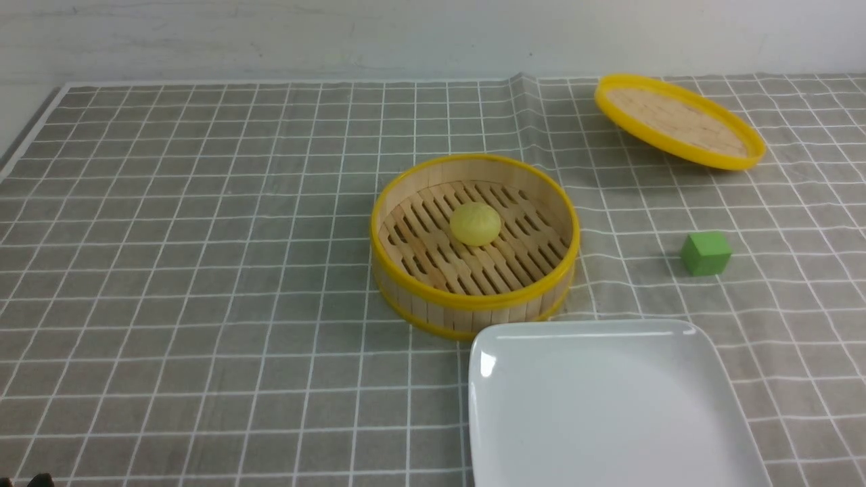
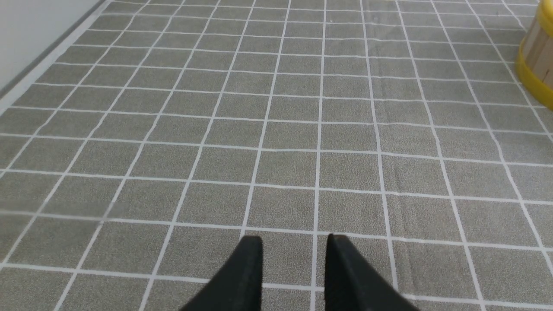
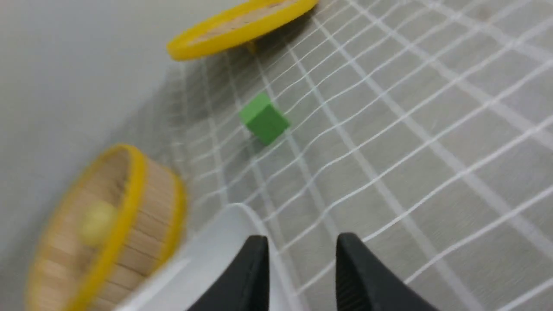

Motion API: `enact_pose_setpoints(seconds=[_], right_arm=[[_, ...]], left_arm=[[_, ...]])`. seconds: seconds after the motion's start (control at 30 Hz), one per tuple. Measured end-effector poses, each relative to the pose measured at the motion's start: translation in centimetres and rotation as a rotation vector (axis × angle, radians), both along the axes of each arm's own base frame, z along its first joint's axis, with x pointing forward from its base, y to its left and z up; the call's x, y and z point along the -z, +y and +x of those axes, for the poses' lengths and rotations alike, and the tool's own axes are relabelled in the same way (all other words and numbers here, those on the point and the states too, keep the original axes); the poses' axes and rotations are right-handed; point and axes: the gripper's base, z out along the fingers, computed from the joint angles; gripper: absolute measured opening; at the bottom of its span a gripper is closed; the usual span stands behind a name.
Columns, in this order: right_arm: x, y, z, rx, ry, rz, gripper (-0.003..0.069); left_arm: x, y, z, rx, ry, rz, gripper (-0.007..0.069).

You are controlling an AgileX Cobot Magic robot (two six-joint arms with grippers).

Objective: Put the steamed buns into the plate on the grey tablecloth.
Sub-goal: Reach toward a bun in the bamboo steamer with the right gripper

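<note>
One pale-yellow steamed bun (image 1: 475,224) lies in the middle of the round bamboo steamer basket (image 1: 473,304) on the grey tablecloth (image 1: 203,270). The white square plate (image 1: 609,406) stands just in front of the basket, to the right, with nothing on it. Of my grippers, only a bit of the left one shows in the front view. My left gripper (image 2: 293,242) is open over bare cloth, with the basket's wall (image 2: 535,65) far off. My right gripper (image 3: 300,242) is open and holds nothing, hanging over the plate's corner (image 3: 207,268). That blurred view also shows the bun (image 3: 97,222) inside the basket (image 3: 147,216).
The flat yellow-rimmed lid (image 1: 680,122) lies at the back right, tilted up on one side. A green cube (image 1: 705,253) sits right of the basket. In the right wrist view the cube (image 3: 263,119) and lid (image 3: 242,26) lie beyond the plate. A fold in the cloth runs behind the basket.
</note>
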Motion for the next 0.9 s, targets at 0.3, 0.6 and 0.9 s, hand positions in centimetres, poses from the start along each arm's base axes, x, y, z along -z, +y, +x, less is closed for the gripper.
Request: enact_pose_setpoints(seconds=[0.3, 0.6, 0.9], right_arm=[[-0.1, 0.5, 0.0, 0.008, 0.014, 0.251, 0.0239], [-6.2, -0.4, -0.2, 0.051, -0.311, 0.064, 0.009], [-9.0, 1.2, 5.4, -0.281, 0.33, -0.247, 0.0001]], left_arm=[[0.0, 0.0, 0.0, 0.0, 0.0, 0.0, 0.0241], [0.0, 0.0, 0.0, 0.0, 0.0, 0.0, 0.0241], [0.0, 0.0, 0.0, 0.0, 0.0, 0.0, 0.0241]])
